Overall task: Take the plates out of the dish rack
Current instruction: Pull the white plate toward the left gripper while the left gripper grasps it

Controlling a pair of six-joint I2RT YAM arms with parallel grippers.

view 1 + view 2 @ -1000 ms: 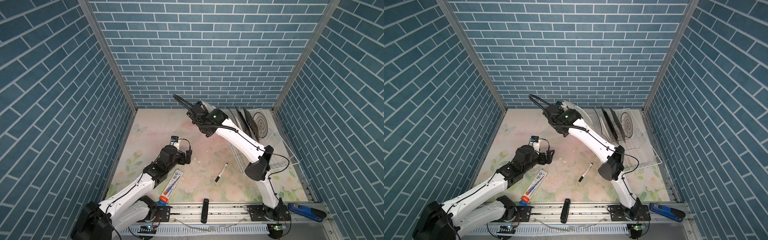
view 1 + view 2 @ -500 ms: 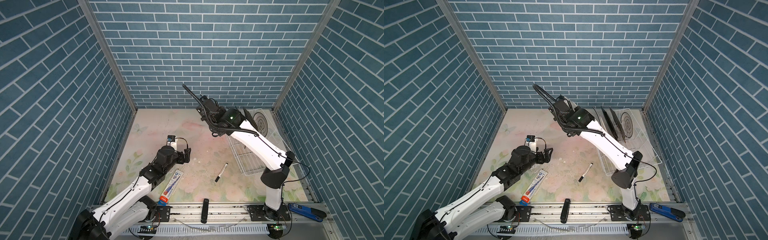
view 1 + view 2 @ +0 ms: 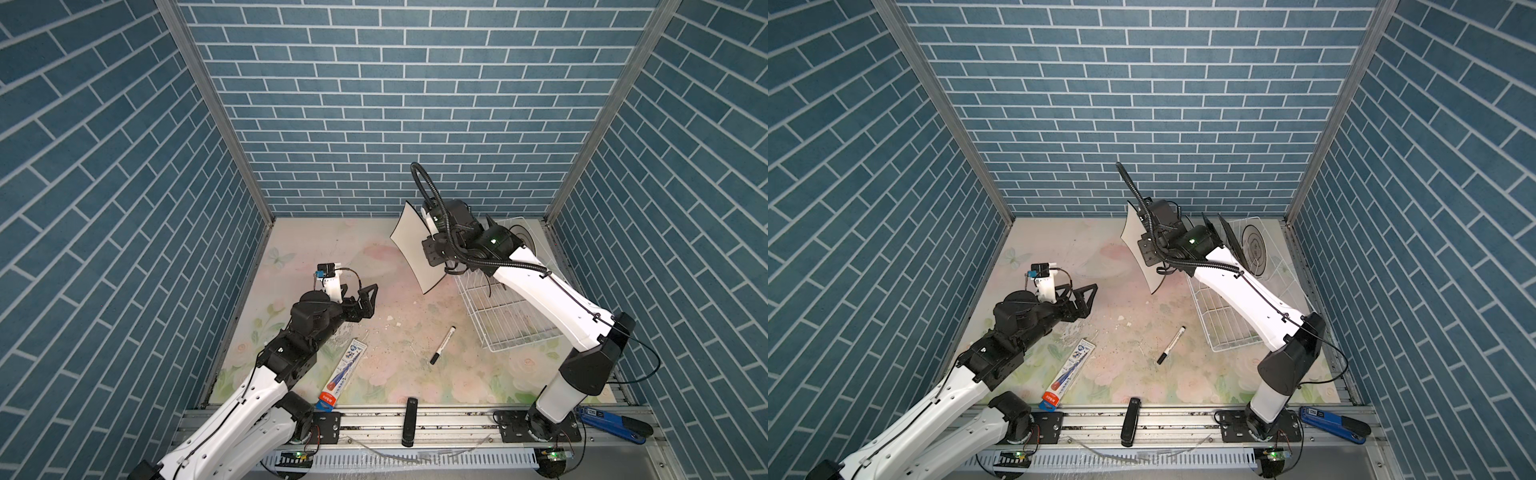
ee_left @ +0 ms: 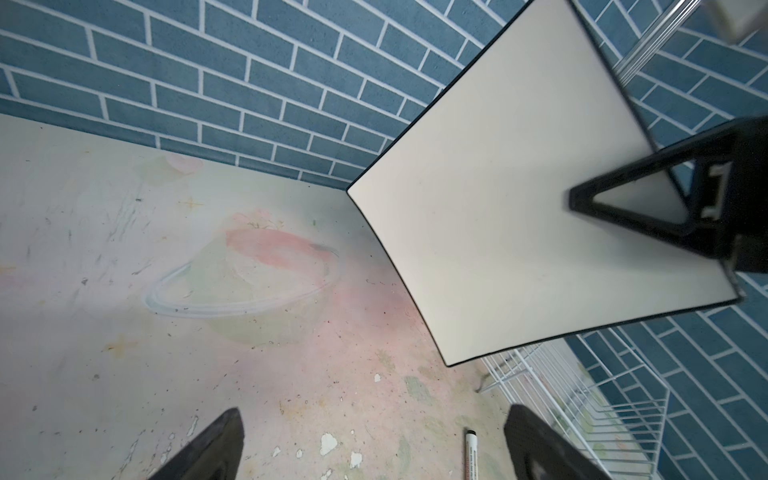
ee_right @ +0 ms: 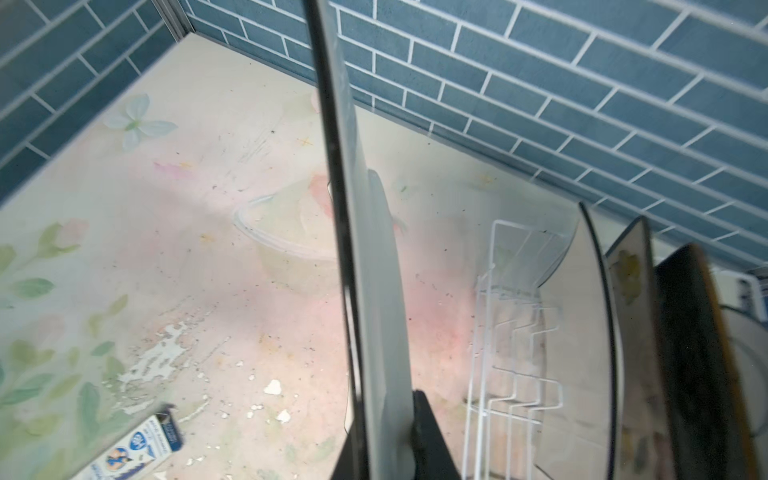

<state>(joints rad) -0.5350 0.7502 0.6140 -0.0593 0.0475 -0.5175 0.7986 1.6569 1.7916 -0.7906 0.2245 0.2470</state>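
My right gripper (image 3: 432, 250) (image 3: 1148, 252) (image 5: 386, 436) is shut on the edge of a white black-rimmed square plate (image 3: 413, 245) (image 3: 1138, 245) (image 4: 498, 228) (image 5: 370, 291), held upright in the air just left of the dish rack (image 3: 498, 320) (image 3: 1225, 328) (image 5: 511, 332). Standing in the rack are another white black-rimmed plate (image 5: 582, 332), a cream flowered plate (image 5: 631, 291), a black plate (image 5: 698, 353) and a round ringed plate (image 3: 1254, 249). My left gripper (image 3: 368, 297) (image 3: 1088, 297) (image 4: 374, 415) is open and empty, over the mat, facing the held plate.
A marker (image 3: 442, 345) (image 4: 471, 453) lies on the mat between the arms. A long printed box (image 3: 343, 374) (image 5: 137, 449) lies near the left arm. A black bar (image 3: 410, 419) and a blue tool (image 3: 611, 422) rest on the front rail. Brick walls close in three sides.
The right arm's elbow has swung to the right, and the plate has turned its pale face toward the left arm. The left gripper has risen.
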